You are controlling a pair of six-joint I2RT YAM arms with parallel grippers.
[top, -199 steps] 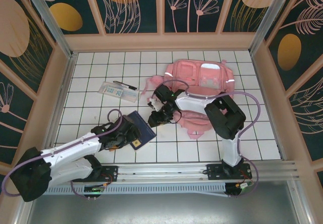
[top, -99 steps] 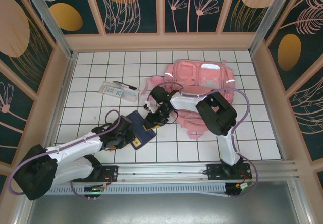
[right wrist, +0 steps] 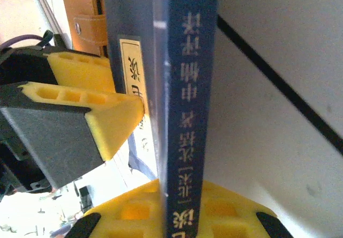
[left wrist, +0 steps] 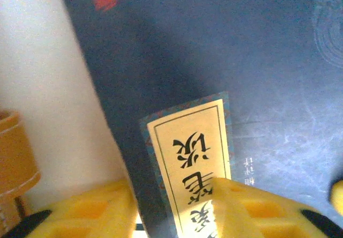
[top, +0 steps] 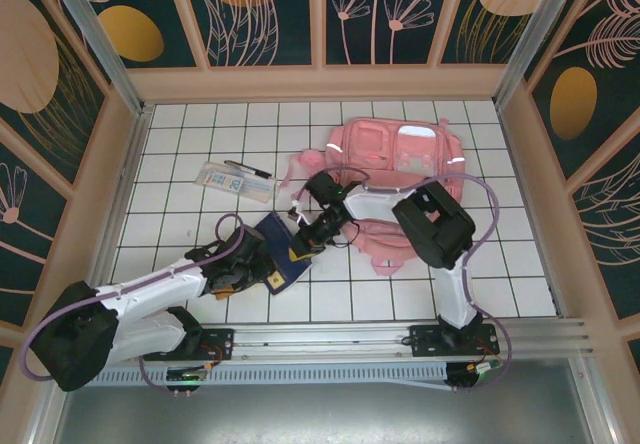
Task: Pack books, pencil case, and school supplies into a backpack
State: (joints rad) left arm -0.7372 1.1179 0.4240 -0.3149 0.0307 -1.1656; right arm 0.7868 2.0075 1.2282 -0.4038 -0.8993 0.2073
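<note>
The navy-blue book (top: 277,255) with its yellow label (left wrist: 187,147) stands tipped up between my two grippers. My right gripper (right wrist: 185,208) is shut on its spine (right wrist: 187,88), one yellow finger on each side. My left gripper (left wrist: 174,211) is open astride the book's opposite edge, one finger (left wrist: 252,206) lying on the label and the other off the cover. The orange-brown notebook (right wrist: 86,13) lies just in front and to the left of the left fingers (right wrist: 107,114). The clear pencil case (top: 232,181) and a dark pen (top: 250,170) lie at the left rear. The pink backpack (top: 400,159) lies behind the right arm.
Wooden walls (top: 320,82) fence the white tiled floor (top: 180,224) on three sides. A metal rail (top: 330,339) with both arm bases runs along the near edge. A pink strap (top: 395,254) of the backpack trails toward the front under the right arm.
My right gripper has moved left onto the book's edge and shut on it. The left gripper has barely moved along the book, closing and then partly reopening. The book's right side has risen.
</note>
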